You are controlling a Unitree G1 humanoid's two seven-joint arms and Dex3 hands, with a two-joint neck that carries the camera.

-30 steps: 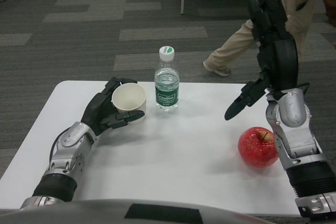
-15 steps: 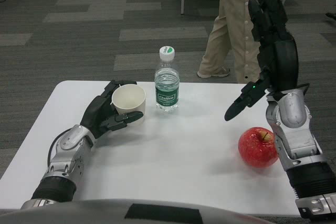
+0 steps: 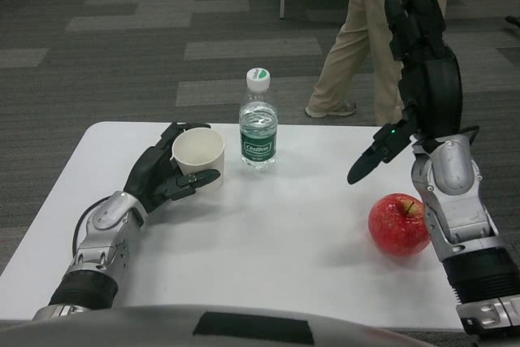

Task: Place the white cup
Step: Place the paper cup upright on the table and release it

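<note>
The robot's left hand (image 3: 162, 175) holds the white cup (image 3: 198, 155) on the far left part of the white table (image 3: 268, 241); the fingers are wrapped around its side. The cup leans a little toward the camera, so the inside is visible, and nothing is in it. I cannot tell if its bottom touches the table. Just to the right of the cup stands a clear water bottle (image 3: 258, 123) with a white cap and a green label, upright and closed. The right hand (image 3: 418, 71) is raised above the table, fingers spread, holding nothing. A red apple (image 3: 398, 223) lies beside the right forearm. A person (image 3: 366, 38) in beige trousers stands behind the table.
</note>
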